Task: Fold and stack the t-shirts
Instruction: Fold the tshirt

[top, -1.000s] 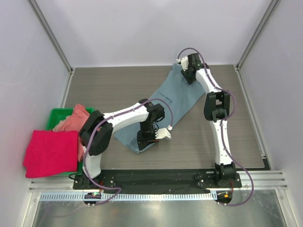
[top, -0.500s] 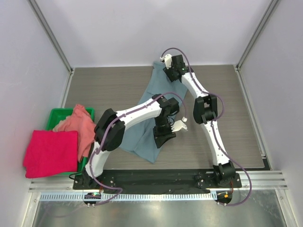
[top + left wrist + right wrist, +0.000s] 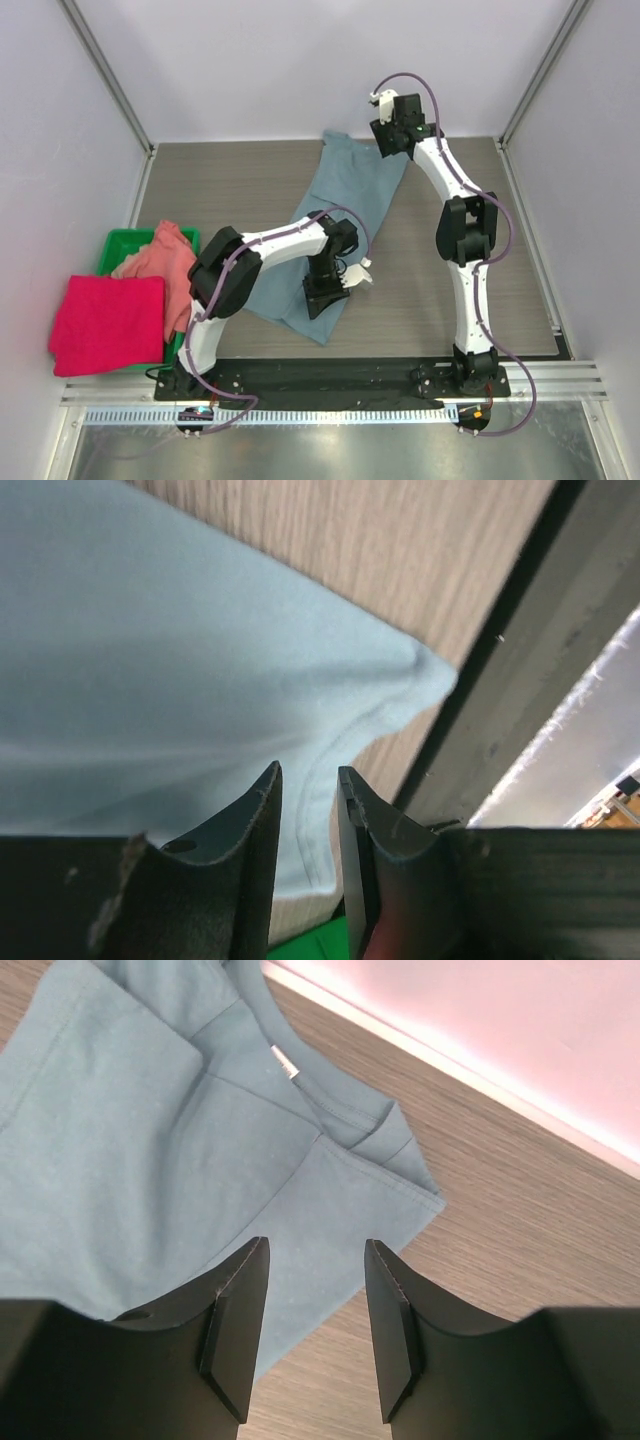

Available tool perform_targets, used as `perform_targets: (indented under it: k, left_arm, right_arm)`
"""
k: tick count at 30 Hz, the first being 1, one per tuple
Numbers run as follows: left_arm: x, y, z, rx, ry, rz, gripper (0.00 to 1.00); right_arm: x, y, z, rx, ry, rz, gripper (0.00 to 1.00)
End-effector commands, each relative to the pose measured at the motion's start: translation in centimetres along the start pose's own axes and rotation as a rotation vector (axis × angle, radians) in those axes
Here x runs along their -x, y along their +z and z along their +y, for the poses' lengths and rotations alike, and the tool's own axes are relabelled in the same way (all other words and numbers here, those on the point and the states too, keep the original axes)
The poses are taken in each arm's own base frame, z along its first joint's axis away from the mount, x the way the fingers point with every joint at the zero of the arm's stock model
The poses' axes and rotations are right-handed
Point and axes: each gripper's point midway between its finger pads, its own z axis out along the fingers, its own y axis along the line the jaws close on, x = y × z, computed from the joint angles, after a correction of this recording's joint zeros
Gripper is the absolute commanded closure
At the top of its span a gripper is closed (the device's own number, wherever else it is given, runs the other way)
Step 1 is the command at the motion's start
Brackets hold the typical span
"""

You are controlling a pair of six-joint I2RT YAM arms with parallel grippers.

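**Blue shirt lies slantwise, one pincer at each end**

Far left, the crimson shirt [image 3: 105,325] and the salmon shirt [image 3: 160,255] are heaped on the green bin [image 3: 115,245], well apart from both pincers. On the worktop [image 3: 230,190] the blue shirt [image 3: 350,205] runs diagonally, hem near, collar far and to the right. The left pincer [image 3: 308,770] sits at the near hem with its jaws almost together. I can't tell whether cloth is nipped. The right pincer [image 3: 316,1243], partly open and holding nothing, hovers by the collar end. Each arm is closest to its own end, so I'd guess the fold runs along that long axis.
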Motion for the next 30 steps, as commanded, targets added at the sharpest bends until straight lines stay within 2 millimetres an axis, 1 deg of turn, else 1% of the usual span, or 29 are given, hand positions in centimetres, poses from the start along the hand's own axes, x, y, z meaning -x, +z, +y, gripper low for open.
perform_targets:
  k: [1, 2, 5, 6, 10, 14, 15, 16, 17, 18, 19, 20, 21, 22, 23, 24, 25, 26, 27, 29, 30]
  left_arm:
    - [1.2, 1.0, 0.9, 0.016, 0.005, -0.050, 0.71]
    - [1.2, 1.6, 1.2, 0.014, 0.002, -0.046, 0.70]
    - [1.2, 2.6, 1.7, 0.007, -0.009, -0.038, 0.70]
    - [1.3, 3.1, 1.7, -0.003, -0.015, -0.032, 0.70]
    - [1.8, 4.2, 1.5, -0.038, -0.037, -0.043, 0.71]
    - [2.9, 5.6, 1.2, -0.050, -0.024, -0.041, 0.71]
    - [3.6, 5.5, 1.2, -0.048, -0.016, -0.053, 0.71]
    - [3.7, 6.2, 1.0, -0.068, -0.027, -0.043, 0.71]
    - [4.2, 6.4, 0.7, -0.071, -0.019, -0.043, 0.71]
    - [5.1, 6.2, 0.7, -0.072, -0.009, -0.057, 0.71]
    - [5.2, 6.9, 0.7, -0.090, -0.018, -0.044, 0.71]
    - [5.8, 7.1, 0.5, -0.091, -0.005, -0.045, 0.71]
    - [6.8, 6.9, 0.6, -0.086, 0.006, -0.062, 0.71]
    - [7.2, 6.9, 0.7, -0.086, 0.008, -0.062, 0.71]
    - [7.5, 7.7, 0.9, -0.092, 0.004, -0.051, 0.71]
    - [8.9, 7.1, 1.2, -0.079, 0.019, -0.077, 0.71]
    - [9.3, 7.0, 1.2, -0.085, 0.015, -0.075, 0.71]
    - [10.5, 7.0, 1.6, -0.082, 0.019, -0.089, 0.71]
    - [11.0, 6.9, 1.7, -0.082, 0.019, -0.096, 0.71]
    - [11.6, 7.0, 1.9, -0.087, 0.011, -0.097, 0.71]
    - [12.5, 6.3, 1.9, -0.078, 0.022, -0.121, 0.71]
  right_arm:
    - [-1.9, 0.5, 1.8, 0.048, 0.018, 0.048, 0.51]
    - [-3.0, 1.1, 1.9, 0.054, 0.015, 0.075, 0.52]
    - [-4.4, 2.2, 2.0, 0.057, -0.003, 0.104, 0.52]
    - [-5.4, 3.1, 2.2, 0.061, -0.007, 0.124, 0.52]
    - [-7.3, 4.5, 2.6, 0.074, -0.012, 0.163, 0.55]
    - [-8.7, 5.2, 3.1, 0.094, -0.023, 0.200, 0.55]
    - [-8.5, 5.3, 3.1, 0.097, -0.023, 0.198, 0.55]
    - [-9.5, 6.0, 3.4, 0.106, -0.022, 0.220, 0.55]
    - [-10.4, 6.1, 3.8, 0.123, -0.014, 0.252, 0.55]
    - [-9.8, 6.4, 3.7, 0.120, -0.015, 0.239, 0.55]
    - [-10.8, 7.0, 4.0, 0.126, -0.012, 0.258, 0.55]
    - [-10.9, 7.2, 4.2, 0.135, -0.015, 0.255, 0.55]
    - [-10.7, 7.4, 4.2, 0.138, -0.014, 0.248, 0.55]
    - [-10.7, 7.7, 4.3, 0.141, -0.014, 0.244, 0.55]
    - [-10.9, 8.2, 4.7, 0.147, -0.019, 0.242, 0.54]
    - [-10.4, 8.4, 4.8, 0.148, -0.023, 0.224, 0.54]
    - [-10.3, 8.6, 4.8, 0.145, -0.040, 0.220, 0.54]
    - [-10.3, 9.1, 5.0, 0.144, -0.050, 0.209, 0.54]
    - [-9.5, 9.2, 5.0, 0.145, -0.052, 0.183, 0.54]
    - [-8.5, 9.6, 5.1, 0.149, -0.041, 0.149, 0.53]
    - [-7.6, 9.7, 5.1, 0.146, -0.039, 0.124, 0.52]
